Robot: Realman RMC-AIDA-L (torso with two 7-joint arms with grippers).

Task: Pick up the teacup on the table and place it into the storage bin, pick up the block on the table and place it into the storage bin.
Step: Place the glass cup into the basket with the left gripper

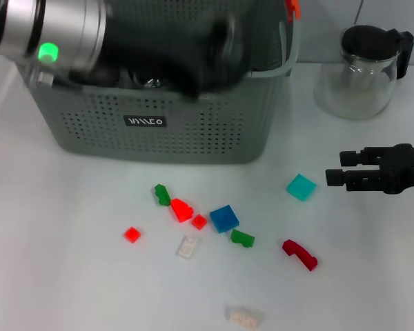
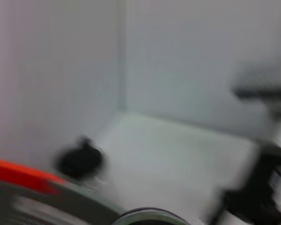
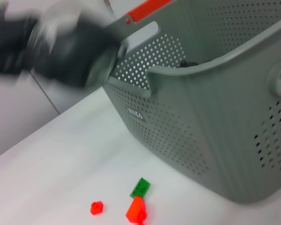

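I see a white table (image 1: 69, 276) that fills almost the whole head view, smooth and evenly lit, with only soft shadows. In the left wrist view I see pale grey walls (image 2: 187, 56) that meet in a corner behind the table. The light looks diffuse.

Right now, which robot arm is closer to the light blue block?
The right. The right gripper hangs just beside the light blue block, on its right. The left gripper is far off, up over the storage bin.
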